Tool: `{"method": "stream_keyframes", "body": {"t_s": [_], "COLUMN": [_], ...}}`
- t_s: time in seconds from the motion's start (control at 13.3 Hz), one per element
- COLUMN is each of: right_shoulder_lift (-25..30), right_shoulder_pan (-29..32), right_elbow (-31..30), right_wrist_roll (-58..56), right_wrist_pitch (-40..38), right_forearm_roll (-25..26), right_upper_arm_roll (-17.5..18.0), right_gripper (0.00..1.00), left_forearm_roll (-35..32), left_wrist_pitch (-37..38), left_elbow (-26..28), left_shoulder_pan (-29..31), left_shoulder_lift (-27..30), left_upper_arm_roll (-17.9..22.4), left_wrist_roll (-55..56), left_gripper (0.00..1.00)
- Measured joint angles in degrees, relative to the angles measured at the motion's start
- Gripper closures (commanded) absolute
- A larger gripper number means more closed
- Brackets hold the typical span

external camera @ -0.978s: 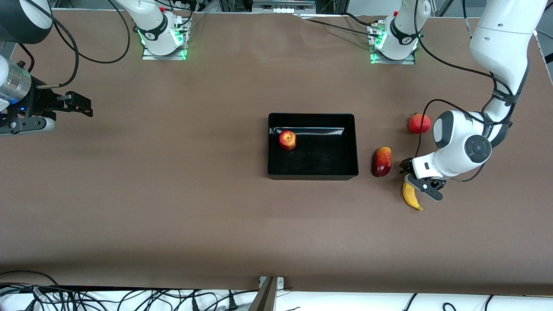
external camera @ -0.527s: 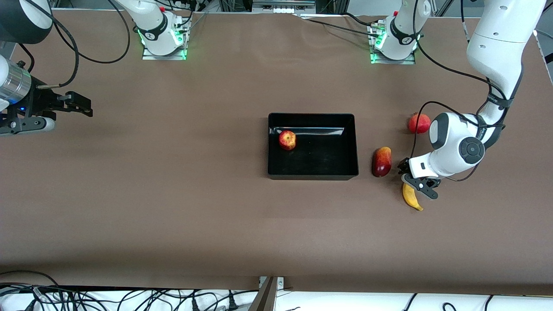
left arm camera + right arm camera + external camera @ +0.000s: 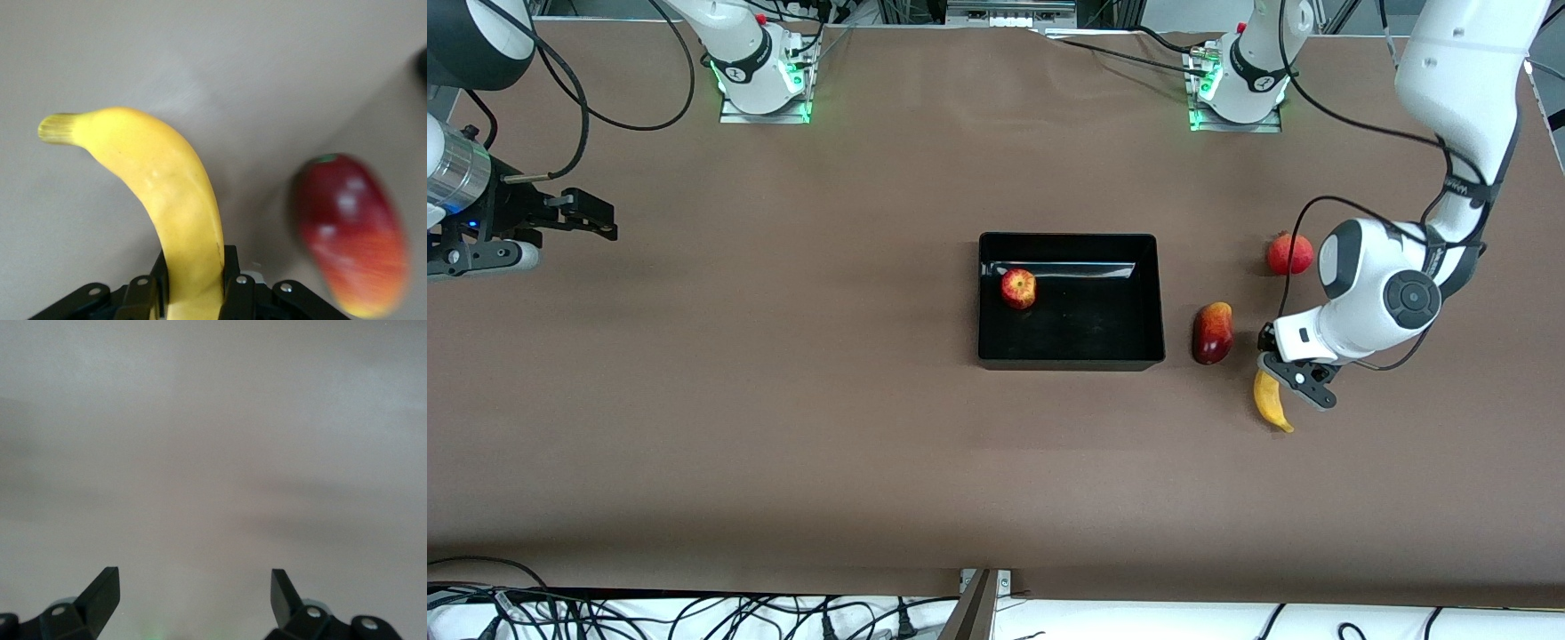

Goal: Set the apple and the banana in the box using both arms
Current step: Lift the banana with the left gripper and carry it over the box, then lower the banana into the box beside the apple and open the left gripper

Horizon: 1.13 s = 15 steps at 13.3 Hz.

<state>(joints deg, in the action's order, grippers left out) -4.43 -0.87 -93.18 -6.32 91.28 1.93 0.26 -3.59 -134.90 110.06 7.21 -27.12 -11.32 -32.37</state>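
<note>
The apple (image 3: 1017, 288) lies in the black box (image 3: 1069, 238), near the corner toward the right arm's end. My left gripper (image 3: 1279, 375) is shut on the yellow banana (image 3: 1270, 402), at or just above the table beside the mango. In the left wrist view the banana (image 3: 160, 180) runs out from between the gripper's (image 3: 195, 270) fingers. My right gripper (image 3: 596, 218) waits over the right arm's end of the table. In the right wrist view it (image 3: 193, 587) is open and empty.
A red-orange mango (image 3: 1212, 332) lies between the box and the banana and shows in the left wrist view (image 3: 350, 233). A round red fruit (image 3: 1289, 253) lies farther from the front camera, by the left arm's wrist. Cables hang along the table's near edge.
The left arm's wrist has shifted a little, and the banana has moved slightly with the gripper. The right arm, apple, mango and box have not moved.
</note>
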Motion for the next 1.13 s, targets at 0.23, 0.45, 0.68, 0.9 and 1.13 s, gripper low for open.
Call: {"method": "stream_keyframes", "body": {"t_s": [0.23,0.45,0.68,0.9,1.13], "right_shoulder_lift": [0.0,0.0,0.0,0.0,0.0], "right_shoulder_pan": [0.0,0.0,0.0,0.0,0.0], "right_elbow": [0.0,0.0,0.0,0.0,0.0], "right_wrist_roll": [0.0,0.0,0.0,0.0,0.0], "right_wrist_pitch": [-0.1,-0.1,-0.1,-0.1,-0.1], "right_forearm_roll": [0.0,0.0,0.0,0.0,0.0], "right_upper_arm_roll": [0.0,-0.1,-0.1,-0.2,-0.2], "right_gripper": [0.00,0.00,0.00,0.00,0.00], "left_forearm_roll": [8.0,10.5,10.5,10.5,10.5], "left_wrist_pitch": [8.3,9.7,9.0,4.1,2.2], "left_elbow": [-1.5,-1.5,0.0,2.8,3.9], "left_shoulder_pan": [-6.1,-16.7,-24.7,-26.4,-27.2], "left_shoulder_lift": [7.2,10.4,9.5,6.6,3.1], "left_upper_arm_roll": [-1.6,-1.9,-2.0,-1.9,-1.8], "left_wrist_roll": [0.1,2.4,6.0,6.2,6.1], "left_gripper": [1.00,1.00,1.00,1.00,1.00]}}
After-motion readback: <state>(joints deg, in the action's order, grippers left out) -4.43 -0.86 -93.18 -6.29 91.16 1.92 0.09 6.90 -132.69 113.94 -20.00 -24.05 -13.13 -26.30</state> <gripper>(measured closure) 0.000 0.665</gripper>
